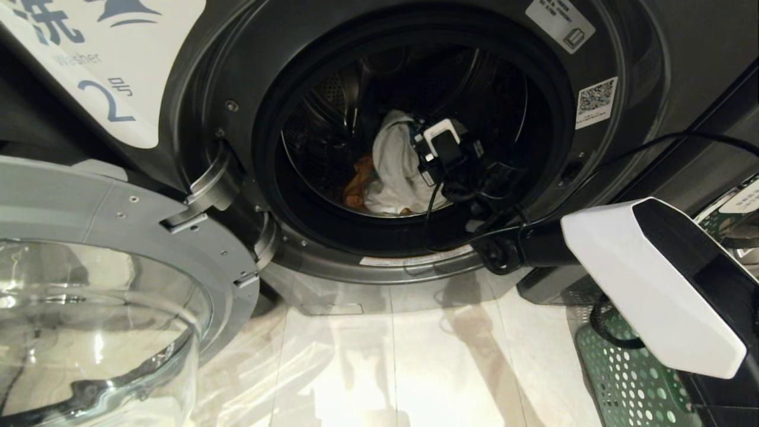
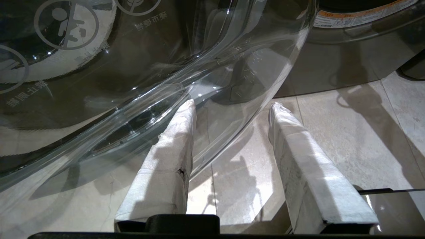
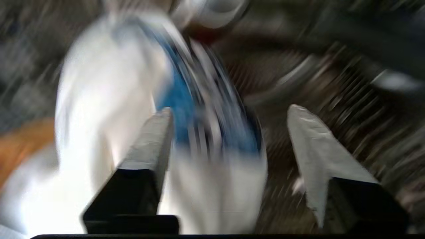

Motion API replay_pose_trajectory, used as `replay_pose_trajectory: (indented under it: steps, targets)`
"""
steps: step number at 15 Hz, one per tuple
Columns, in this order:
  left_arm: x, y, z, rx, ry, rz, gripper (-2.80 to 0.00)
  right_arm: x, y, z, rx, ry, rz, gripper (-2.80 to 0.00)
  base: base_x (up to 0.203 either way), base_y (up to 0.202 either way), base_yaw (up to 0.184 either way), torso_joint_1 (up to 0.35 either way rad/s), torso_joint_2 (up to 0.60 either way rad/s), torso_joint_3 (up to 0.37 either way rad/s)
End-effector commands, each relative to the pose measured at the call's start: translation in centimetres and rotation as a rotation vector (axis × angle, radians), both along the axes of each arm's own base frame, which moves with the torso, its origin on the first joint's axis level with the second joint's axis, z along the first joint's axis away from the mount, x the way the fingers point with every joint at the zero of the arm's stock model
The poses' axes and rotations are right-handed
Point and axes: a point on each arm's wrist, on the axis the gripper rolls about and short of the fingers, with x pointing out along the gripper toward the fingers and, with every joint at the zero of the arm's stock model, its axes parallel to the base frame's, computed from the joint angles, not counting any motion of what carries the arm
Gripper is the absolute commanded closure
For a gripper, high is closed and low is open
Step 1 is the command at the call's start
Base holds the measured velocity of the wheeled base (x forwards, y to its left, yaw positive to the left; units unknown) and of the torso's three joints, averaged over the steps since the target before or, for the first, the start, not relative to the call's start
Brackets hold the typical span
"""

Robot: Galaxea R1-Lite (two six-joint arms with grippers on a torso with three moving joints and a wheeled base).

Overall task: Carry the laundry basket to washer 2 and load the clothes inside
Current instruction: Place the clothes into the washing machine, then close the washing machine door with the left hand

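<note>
Washer 2 (image 1: 640, 89), dark grey with a blue "2" label (image 1: 109, 98), stands with its door (image 1: 118, 237) swung wide to the left. My right arm reaches into the drum, its wrist (image 1: 445, 148) beside the clothes: a white garment (image 1: 394, 172) over yellow-orange fabric (image 1: 359, 184). In the right wrist view my right gripper (image 3: 229, 111) is open, and the white garment (image 3: 106, 99) with a blue patch (image 3: 179, 96) lies loose just beyond and between the fingers. The green laundry basket (image 1: 628, 379) sits on the floor at lower right. My left gripper (image 2: 233, 103) is open and empty.
The door's glass bowl (image 1: 89, 320) bulges out at lower left, and the left gripper's fingertips are close to that glass (image 2: 232, 66). Pale floor tiles (image 1: 385, 356) run between door and basket. A black cable (image 1: 682, 137) loops across the washer front.
</note>
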Motion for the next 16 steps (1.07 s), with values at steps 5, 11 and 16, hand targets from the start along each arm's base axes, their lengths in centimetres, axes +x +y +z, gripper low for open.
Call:
replay_pose_trajectory:
  steps: [5, 11, 16]
  targets:
    - [0.0, 0.0, 0.0, -0.001, 0.0, 0.0, 0.0, -5.7, -1.4, -1.6, -0.035, 0.243, 0.038, -2.8, 0.0, 0.0, 0.0, 0.0, 0.0, 0.0]
    - [0.0, 0.0, 0.0, 0.001, 0.001, 0.0, 0.0, -15.6, -5.7, 3.3, 0.012, 0.349, 0.032, -2.8, 0.0, 0.0, 0.0, 0.0, 0.0, 0.0]
    - [0.0, 0.0, 0.0, 0.001, 0.0, 0.0, 0.0, -29.5, -14.2, 2.6, 0.032, 0.55, 0.009, 0.0, 0.0, 0.0, 0.0, 0.0, 0.0, 0.0]
